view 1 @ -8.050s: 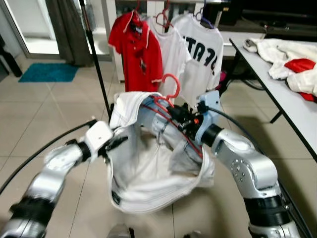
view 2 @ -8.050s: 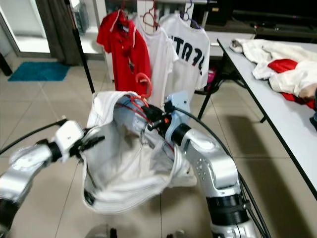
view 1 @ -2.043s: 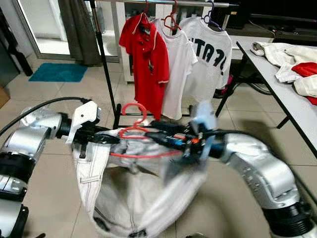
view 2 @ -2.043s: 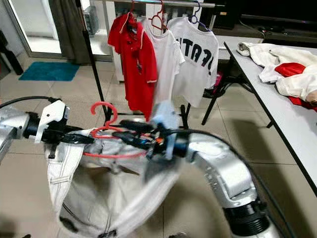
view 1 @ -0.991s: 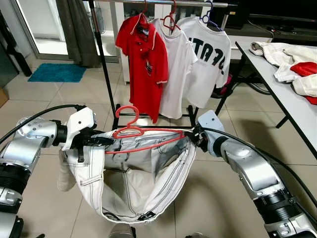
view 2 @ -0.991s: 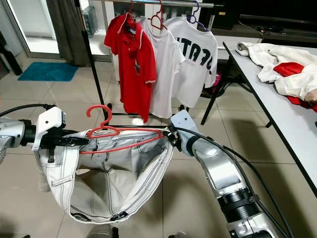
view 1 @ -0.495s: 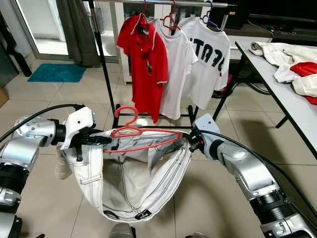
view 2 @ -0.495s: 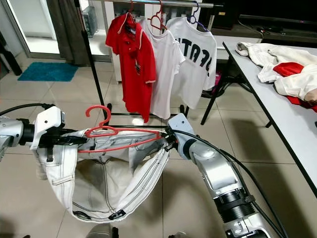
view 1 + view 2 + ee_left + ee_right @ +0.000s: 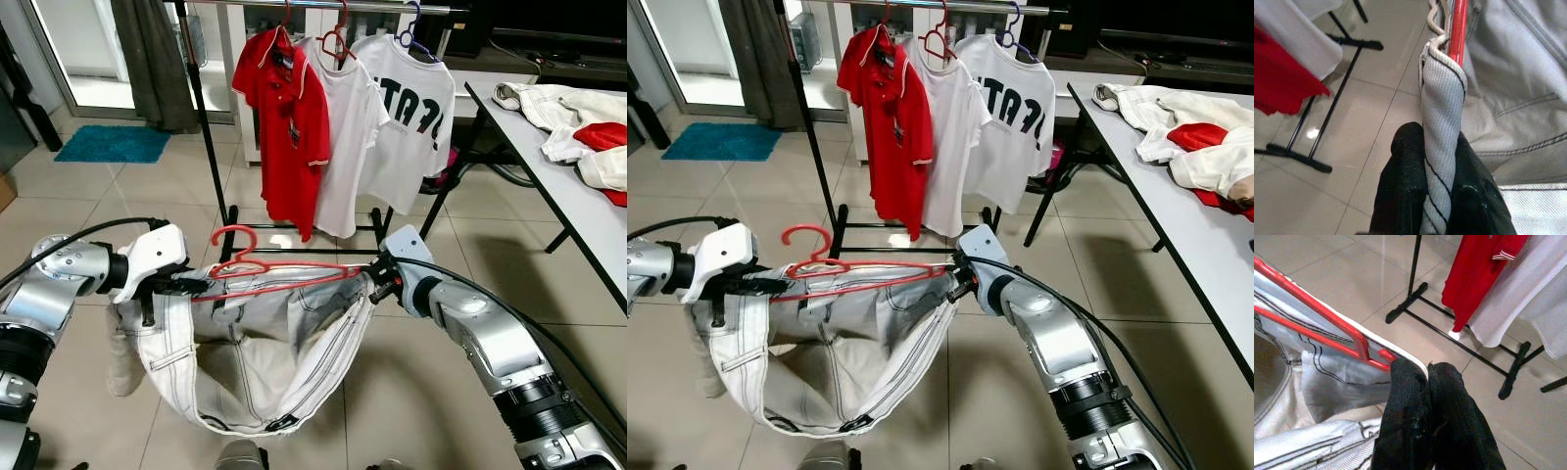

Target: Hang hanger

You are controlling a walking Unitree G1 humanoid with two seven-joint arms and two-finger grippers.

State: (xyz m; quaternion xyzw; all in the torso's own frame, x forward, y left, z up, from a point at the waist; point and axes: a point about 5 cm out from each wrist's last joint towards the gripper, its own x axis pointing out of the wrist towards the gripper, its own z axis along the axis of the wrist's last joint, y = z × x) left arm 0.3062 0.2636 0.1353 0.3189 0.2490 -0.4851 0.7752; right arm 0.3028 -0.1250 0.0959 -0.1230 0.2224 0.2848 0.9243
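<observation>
Between the two silver arms, above the tiled floor [image 9: 88,196], a red plastic hanger [image 9: 279,266] lies roughly level with pale grey stitched trousers [image 9: 245,362] sagging from it like an open sack. Left gripper [image 9: 188,285] is clenched on the waistband fabric at the hanger's left end, with the cloth pinched between its black fingers [image 9: 1405,196]; right gripper [image 9: 369,277] is clenched on the right end, where hanger corner and white hem meet. Beyond them a black clothes rack [image 9: 201,108] carries a red polo shirt [image 9: 289,127] and two white shirts [image 9: 392,117]; more clothes lie on the tabletop [image 9: 578,211] to the right.
</observation>
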